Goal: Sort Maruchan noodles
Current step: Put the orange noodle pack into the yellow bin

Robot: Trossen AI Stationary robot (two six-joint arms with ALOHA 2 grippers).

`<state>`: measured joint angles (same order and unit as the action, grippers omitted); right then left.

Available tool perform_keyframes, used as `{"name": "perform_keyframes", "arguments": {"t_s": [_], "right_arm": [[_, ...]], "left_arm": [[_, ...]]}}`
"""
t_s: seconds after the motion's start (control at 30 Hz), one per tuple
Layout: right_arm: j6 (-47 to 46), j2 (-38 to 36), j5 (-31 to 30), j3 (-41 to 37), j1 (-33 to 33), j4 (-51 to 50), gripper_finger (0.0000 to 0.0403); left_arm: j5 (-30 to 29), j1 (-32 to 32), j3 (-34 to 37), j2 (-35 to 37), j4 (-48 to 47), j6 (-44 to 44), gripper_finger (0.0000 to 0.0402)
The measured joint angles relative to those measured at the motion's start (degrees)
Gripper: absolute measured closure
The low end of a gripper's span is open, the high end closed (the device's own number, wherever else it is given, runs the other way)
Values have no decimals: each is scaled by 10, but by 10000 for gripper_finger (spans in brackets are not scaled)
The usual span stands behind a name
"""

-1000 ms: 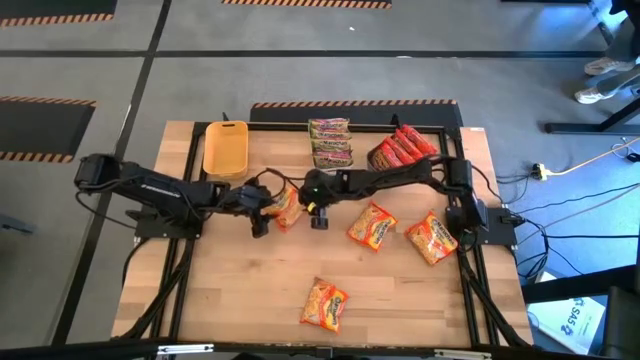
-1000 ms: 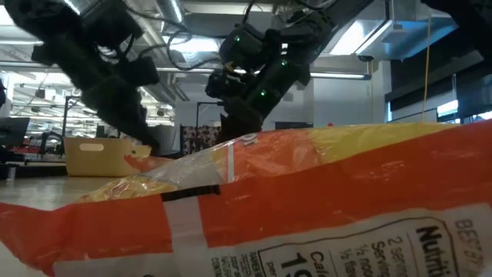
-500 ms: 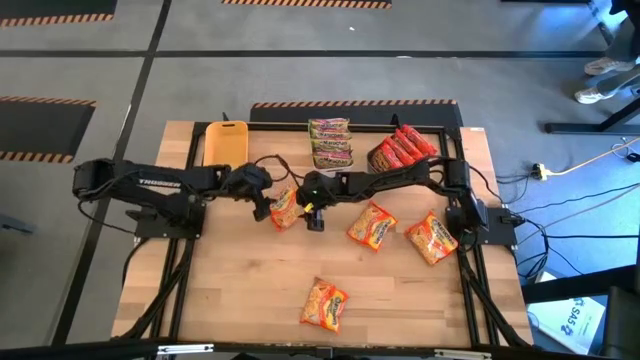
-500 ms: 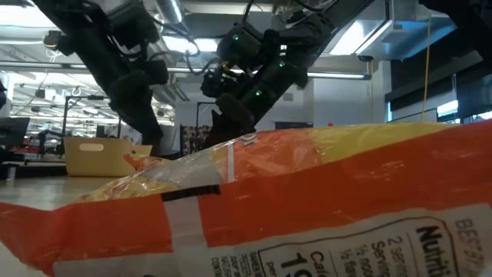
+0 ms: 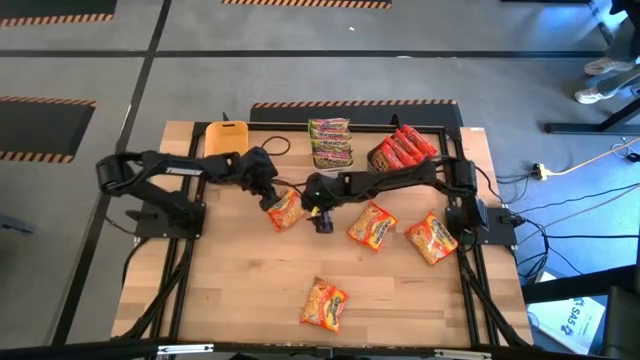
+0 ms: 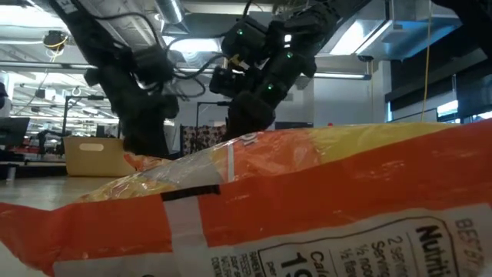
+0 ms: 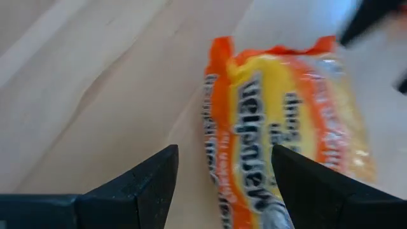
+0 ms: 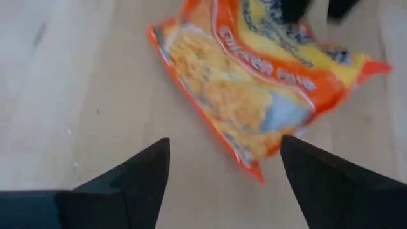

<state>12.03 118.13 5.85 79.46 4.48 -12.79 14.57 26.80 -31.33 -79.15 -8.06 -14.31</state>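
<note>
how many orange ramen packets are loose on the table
4. One between the two hands near table centre, two toward the right side, one alone near the front edge. The arms may hide others.

An orange-yellow noodle packet point(image 6: 323, 200) sat so close to the lens it filled most of the lower frame, white label print showing at its bottom corner. Behind it both my dark arms came down from above: my left arm point(image 6: 131, 85) and my right arm point(image 6: 265, 69), side by side. A yellow bin point(image 6: 96, 156) sat on the bench point(image 6: 31, 188) further back.
</note>
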Motion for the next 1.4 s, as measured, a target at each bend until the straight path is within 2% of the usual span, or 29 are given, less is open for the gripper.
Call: {"name": "perform_keyframes", "arguments": {"t_s": [0.2,0.4,0.5,0.63,0.7,0.97,1.2,1.4], "right_arm": [[1,0,-13,-63,-9,108,141],[0,0,-18,-117,-8,215,155],[2,0,-39,-138,-8,255,160],[4,0,-65,-148,-8,278,164],[4,2,-68,-148,-7,281,164],[4,31,-63,-148,-7,326,165],[3,36,-63,-147,-7,333,165],[3,36,-63,-148,-7,342,165]], "left_arm": [[12,2,-23,-64,1,2,155],[49,3,-28,-87,8,3,156],[91,3,-27,-85,15,0,156],[187,0,-24,-87,23,-20,157],[211,1,-24,-87,34,-26,161],[139,-1,-26,-86,-17,-63,188],[133,-7,-26,-86,-2,-66,201],[132,-14,-25,-87,21,-63,273]]}}
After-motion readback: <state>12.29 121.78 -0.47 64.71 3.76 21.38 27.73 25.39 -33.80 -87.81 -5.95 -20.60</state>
